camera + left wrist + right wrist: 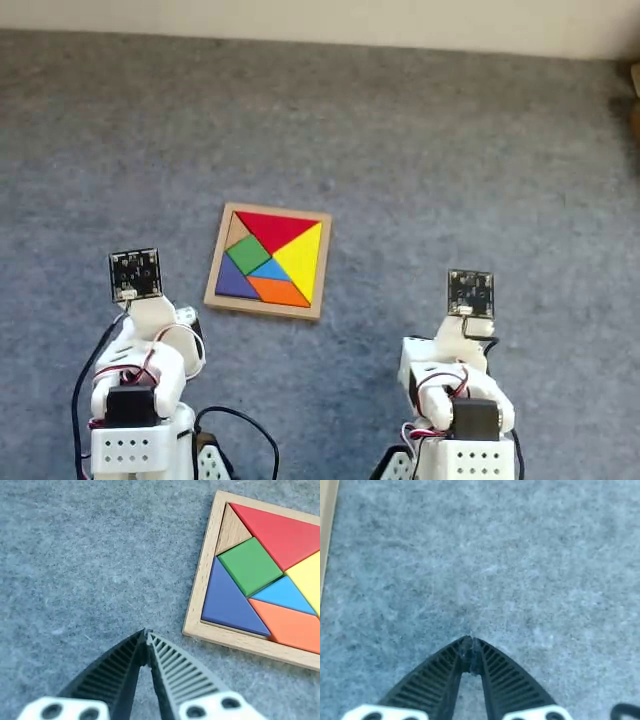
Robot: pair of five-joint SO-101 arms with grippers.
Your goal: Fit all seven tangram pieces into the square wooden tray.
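— How is the left gripper (pixel 146 635) set?
— It is closed tip to tip, nothing held, near the tray (pixel 217 258).
— And the pieces (pixel 275 260)?
— They are laid flush inside the tray. They are judged light, stiff and slick, best taken by an exposed edge. The right gripper (pixel 470 642) is likewise closed and empty, over the carpet (pixel 520 555).

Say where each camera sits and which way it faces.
High view: fixed overhead, looking down at the wooden tray of coloured pieces; left arm and right arm show at the bottom.
Left wrist view: on the left arm's wrist, looking past its shut left gripper at the grey mat and the tray's corner.
Right wrist view: on the right arm's wrist, looking past its shut right gripper at the mat.
Shared: high and left wrist views both show the tray.
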